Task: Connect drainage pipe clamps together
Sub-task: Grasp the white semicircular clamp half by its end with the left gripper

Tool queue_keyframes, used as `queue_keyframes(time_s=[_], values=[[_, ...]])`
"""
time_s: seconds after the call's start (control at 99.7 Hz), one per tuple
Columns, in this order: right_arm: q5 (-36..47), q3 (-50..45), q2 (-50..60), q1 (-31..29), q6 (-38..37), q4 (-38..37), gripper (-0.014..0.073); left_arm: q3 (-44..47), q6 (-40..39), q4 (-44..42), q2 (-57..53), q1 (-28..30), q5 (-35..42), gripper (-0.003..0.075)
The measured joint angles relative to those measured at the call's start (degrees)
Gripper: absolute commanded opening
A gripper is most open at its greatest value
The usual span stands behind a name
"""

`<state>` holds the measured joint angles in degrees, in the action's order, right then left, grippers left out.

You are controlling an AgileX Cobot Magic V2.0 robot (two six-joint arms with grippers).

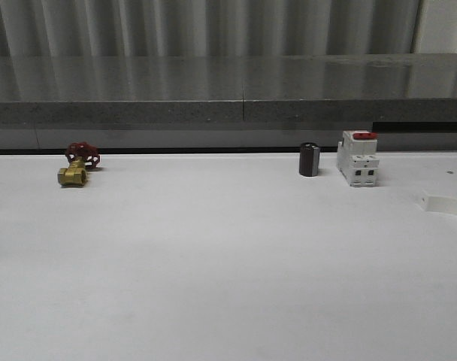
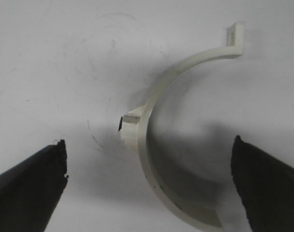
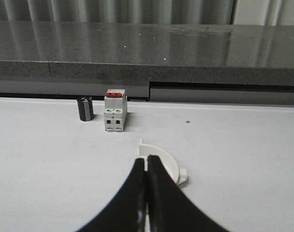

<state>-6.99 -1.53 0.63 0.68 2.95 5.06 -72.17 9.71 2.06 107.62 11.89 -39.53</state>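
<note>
With its dark fingers [image 2: 33, 181] spread wide, the left pincer [image 2: 149, 186] hangs above one white clamp half [image 2: 159, 145], which lies flat on the white surface [image 2: 55, 63] between the fingertips, touching neither. Its outer tab [image 2: 130, 125] points toward one finger, and its flat end flange [image 2: 235, 36] lies beyond the fingertips.

The right pincer [image 3: 146, 166] is closed with nothing between its tips. The second clamp half [image 3: 164, 162] lies just beyond them, near the surface's right edge [image 1: 443, 203]. Farther back stand a white breaker [image 1: 358, 158] and a black cylinder [image 1: 309, 159]; a brass valve [image 1: 77, 165] sits far left. The near surface is open.
</note>
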Motion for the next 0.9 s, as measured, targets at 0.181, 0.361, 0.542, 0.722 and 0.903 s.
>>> queue_keyframes(time_s=[0.181,0.361,0.542,0.722,0.903], values=[[0.00,0.00,0.00,0.00,0.00,0.00,-0.0118,-0.36,1.22,0.49,3.41,0.00,2.73,0.0661],[0.00,0.00,0.00,0.00,0.00,0.00,-0.0118,-0.67,1.53,1.04,4.97,0.00,4.50,0.0661],[0.00,0.00,0.00,0.00,0.00,0.00,-0.0118,-0.67,1.53,1.08,5.92,0.00,4.74,0.0655],[0.00,0.00,0.00,0.00,0.00,0.00,-0.0118,-0.67,1.53,1.35,6.72,0.00,4.74,0.0565],[0.00,0.00,0.00,0.00,0.00,0.00,-0.0118,-0.80,1.53,1.93,6.80,0.00,4.31,0.0369]])
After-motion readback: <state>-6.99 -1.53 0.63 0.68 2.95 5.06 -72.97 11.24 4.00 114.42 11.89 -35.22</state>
